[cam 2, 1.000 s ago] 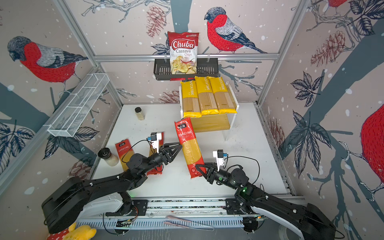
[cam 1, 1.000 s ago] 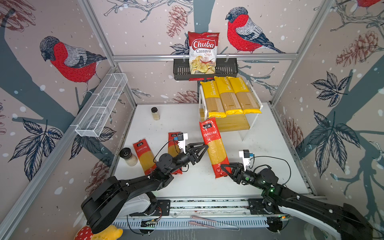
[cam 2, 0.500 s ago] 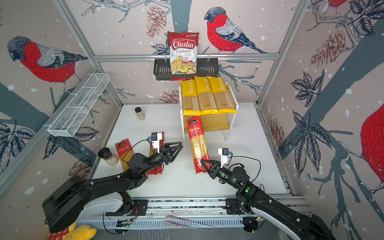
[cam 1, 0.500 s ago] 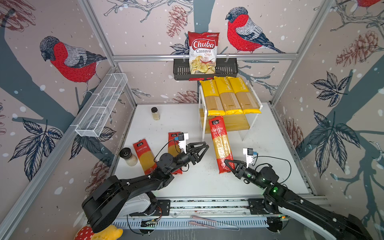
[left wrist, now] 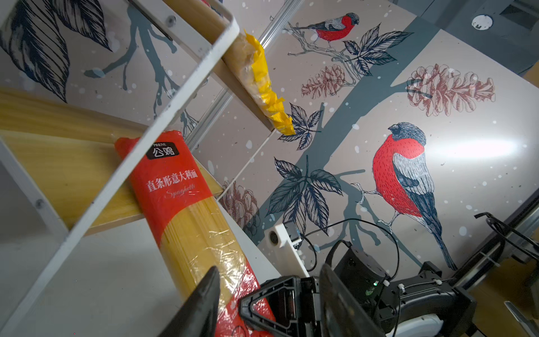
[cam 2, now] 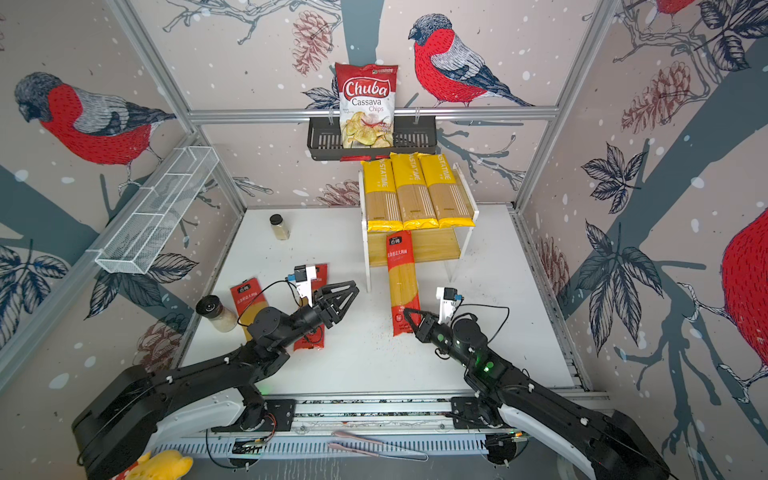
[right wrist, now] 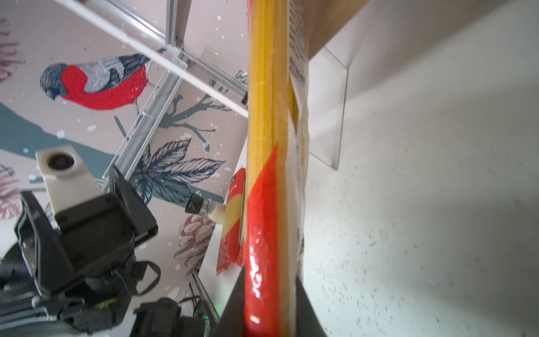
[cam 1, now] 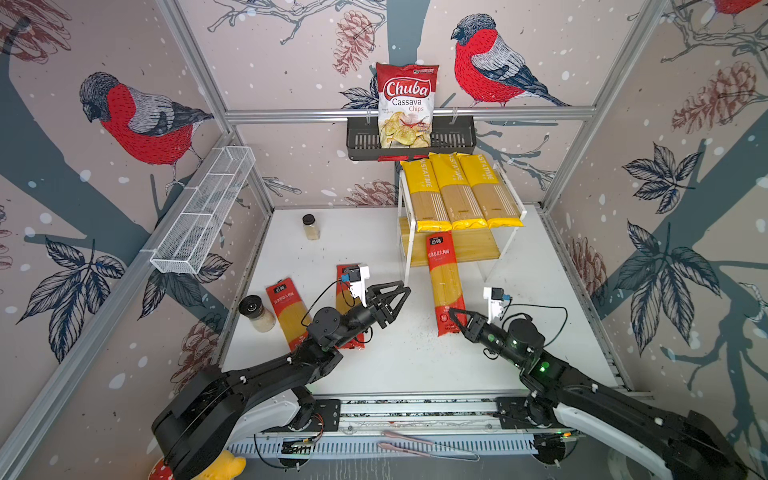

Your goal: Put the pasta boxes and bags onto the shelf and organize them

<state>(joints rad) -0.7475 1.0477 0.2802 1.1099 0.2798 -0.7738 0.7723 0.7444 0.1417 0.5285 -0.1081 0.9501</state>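
The shelf (cam 1: 478,249) (cam 2: 436,247) stands at the back right, with three yellow pasta packs (cam 1: 457,195) (cam 2: 415,191) side by side on its top board. A red pasta pack (cam 1: 445,282) (cam 2: 401,278) (left wrist: 186,210) (right wrist: 265,146) slopes from the lower board down to my right gripper (cam 1: 453,320) (cam 2: 409,322) (right wrist: 269,272), which is shut on its near end. My left gripper (cam 1: 401,293) (cam 2: 349,291) (left wrist: 268,268) hangs open and empty just left of that pack. Two more red packs (cam 1: 289,311) (cam 1: 347,291) lie flat on the table's left, one partly under my left arm.
A Chuba chips bag (cam 1: 405,104) stands in the black wall basket (cam 1: 361,141) above the shelf. A white wire basket (cam 1: 203,208) hangs on the left wall. A small jar (cam 1: 311,226) stands at the back, and another jar (cam 1: 257,313) by the left edge. Tongs (cam 1: 424,449) lie on the front rail.
My right gripper has carried the red pack to the right and toward the shelf, straightening it until its far end lies on the lower board. My left gripper has hardly moved.
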